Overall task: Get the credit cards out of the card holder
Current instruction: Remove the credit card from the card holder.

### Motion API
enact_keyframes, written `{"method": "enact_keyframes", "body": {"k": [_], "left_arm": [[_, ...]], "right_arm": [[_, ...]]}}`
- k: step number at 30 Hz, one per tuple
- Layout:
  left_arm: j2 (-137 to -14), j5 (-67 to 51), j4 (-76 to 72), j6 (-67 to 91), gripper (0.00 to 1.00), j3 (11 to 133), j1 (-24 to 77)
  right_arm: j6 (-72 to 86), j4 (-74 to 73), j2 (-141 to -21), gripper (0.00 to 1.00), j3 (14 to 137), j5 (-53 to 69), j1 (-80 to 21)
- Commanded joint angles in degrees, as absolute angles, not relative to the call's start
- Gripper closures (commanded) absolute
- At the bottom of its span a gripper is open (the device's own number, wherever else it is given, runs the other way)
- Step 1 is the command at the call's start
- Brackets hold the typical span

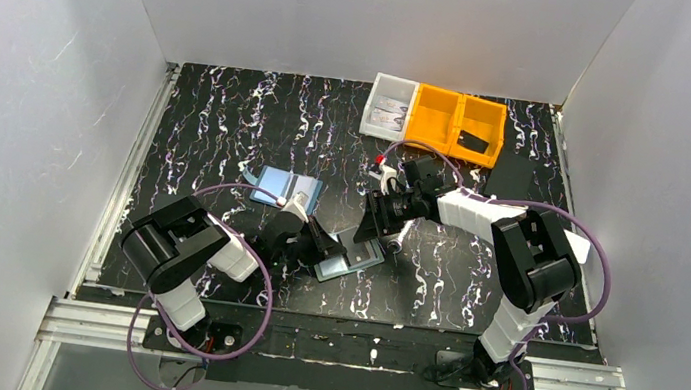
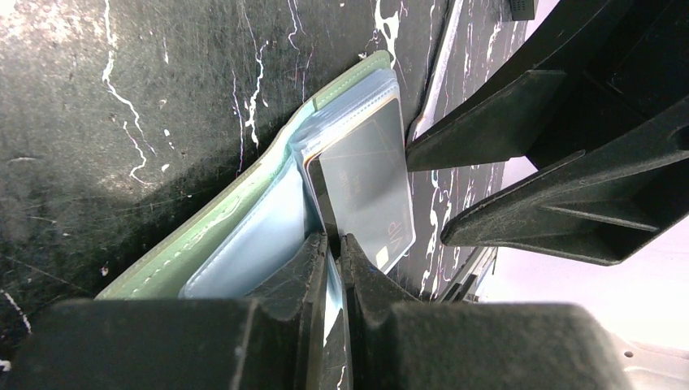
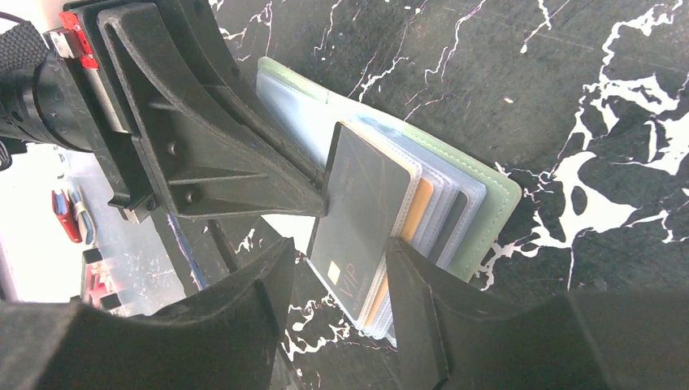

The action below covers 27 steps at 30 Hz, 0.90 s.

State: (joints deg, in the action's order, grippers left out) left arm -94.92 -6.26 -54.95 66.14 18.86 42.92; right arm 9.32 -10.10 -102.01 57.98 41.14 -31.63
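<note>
The sage-green card holder (image 1: 353,258) lies open on the table between both arms. My left gripper (image 2: 333,241) is shut on one of its clear inner panels, pinning it; it also shows in the top view (image 1: 318,242). A grey-blue credit card (image 3: 357,215) marked VIP sticks out of a slot; it also shows in the left wrist view (image 2: 367,183). My right gripper (image 3: 337,280) is open, with its jaws on either side of that card's free end, and it shows in the top view (image 1: 378,223). An orange card (image 3: 415,210) and a dark card (image 3: 449,231) stay in the slots behind it.
A light-blue flat rectangle (image 1: 288,188) with a dark stripe lies just behind the left gripper. A white bin (image 1: 388,108) and an orange bin (image 1: 456,124) stand at the back of the table. White walls close in three sides.
</note>
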Motion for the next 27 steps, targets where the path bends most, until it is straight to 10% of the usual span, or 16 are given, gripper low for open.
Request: {"method": "enact_keyframes", "body": {"k": [1,27], "left_arm": [[-97.29,-4.22,-48.18,63.56,1.00,17.41,43.05],[-97.05,-5.53,-49.76,63.47,1.00,17.16,42.95]], "right_arm": [[6.93,-12.35,-101.24,0.45,58.82,37.22,-32.25],[8.10,-12.45,-102.16,0.36,58.73,37.54,-32.61]]}}
